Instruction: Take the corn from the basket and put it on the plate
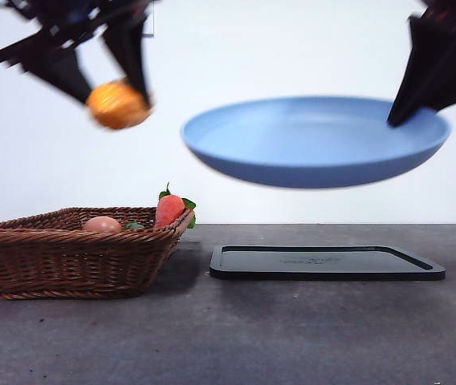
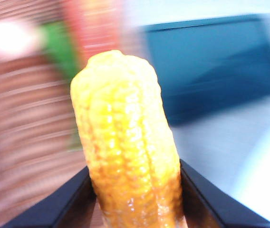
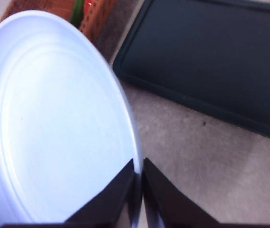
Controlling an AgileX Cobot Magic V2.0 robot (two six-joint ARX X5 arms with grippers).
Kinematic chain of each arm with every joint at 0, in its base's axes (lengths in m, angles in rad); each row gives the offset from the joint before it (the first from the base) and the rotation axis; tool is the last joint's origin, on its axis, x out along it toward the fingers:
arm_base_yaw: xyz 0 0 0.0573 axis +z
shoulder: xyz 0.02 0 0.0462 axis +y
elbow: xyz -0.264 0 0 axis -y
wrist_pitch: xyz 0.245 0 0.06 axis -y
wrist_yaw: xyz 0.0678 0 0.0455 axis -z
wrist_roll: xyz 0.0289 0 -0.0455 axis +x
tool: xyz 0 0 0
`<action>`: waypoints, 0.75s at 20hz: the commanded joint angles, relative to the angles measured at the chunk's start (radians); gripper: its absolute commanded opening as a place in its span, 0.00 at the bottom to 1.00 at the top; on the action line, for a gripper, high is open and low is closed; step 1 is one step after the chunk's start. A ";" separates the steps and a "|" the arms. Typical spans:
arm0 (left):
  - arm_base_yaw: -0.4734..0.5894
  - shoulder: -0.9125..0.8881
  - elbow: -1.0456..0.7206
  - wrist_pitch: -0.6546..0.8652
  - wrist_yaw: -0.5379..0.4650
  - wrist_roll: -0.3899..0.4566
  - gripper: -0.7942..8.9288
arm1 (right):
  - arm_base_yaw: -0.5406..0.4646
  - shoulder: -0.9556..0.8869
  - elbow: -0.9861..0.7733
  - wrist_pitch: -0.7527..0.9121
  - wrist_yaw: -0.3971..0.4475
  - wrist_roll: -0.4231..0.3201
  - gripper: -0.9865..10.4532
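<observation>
Left gripper (image 2: 134,190): jaws closed on the corn (image 2: 125,142), one against each flank near its lower end; most of the cob stands proud of the jaws. In the front view this gripper (image 1: 120,92) hangs high at about 10 o'clock, with the corn (image 1: 117,104) in the air, well above the basket (image 1: 75,253).

Right gripper (image 3: 139,190): jaws pinched on the rim of the plate (image 3: 54,133), nearly closed with only the thin edge between them. In the front view the right gripper (image 1: 405,116) enters from 2 o'clock and holds the plate (image 1: 316,144) aloft by its right rim, above the black tray (image 1: 324,262).

Risks, as judged:
- Corn held low on a rounded, glossy body; it may pivot or slip out during travel and fall to the table or basket.
- Plate carried by one edge; the cob's weight landing off-centre may tip it or work it loose.
- Released from a height, the cob may roll over the shallow rim.

Remaining in basket: strawberry (image 1: 169,210), egg-shaped item (image 1: 102,224).
</observation>
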 commanded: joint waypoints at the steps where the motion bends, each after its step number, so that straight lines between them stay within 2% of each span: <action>1: -0.103 0.004 0.020 0.052 0.011 -0.013 0.21 | 0.022 0.084 0.020 0.051 -0.011 0.059 0.09; 3: -0.192 0.021 0.020 0.111 0.010 -0.007 0.21 | 0.033 0.151 0.020 0.072 -0.047 0.079 0.09; 5: -0.243 0.060 0.020 0.134 0.010 0.035 0.21 | 0.040 0.187 0.020 0.082 -0.089 0.087 0.09; 9: -0.272 0.187 0.020 0.135 0.010 0.056 0.21 | 0.042 0.199 0.020 0.122 -0.089 0.130 0.09; 15: -0.300 0.258 0.020 0.143 0.010 0.055 0.23 | 0.043 0.199 0.020 0.113 -0.089 0.132 0.09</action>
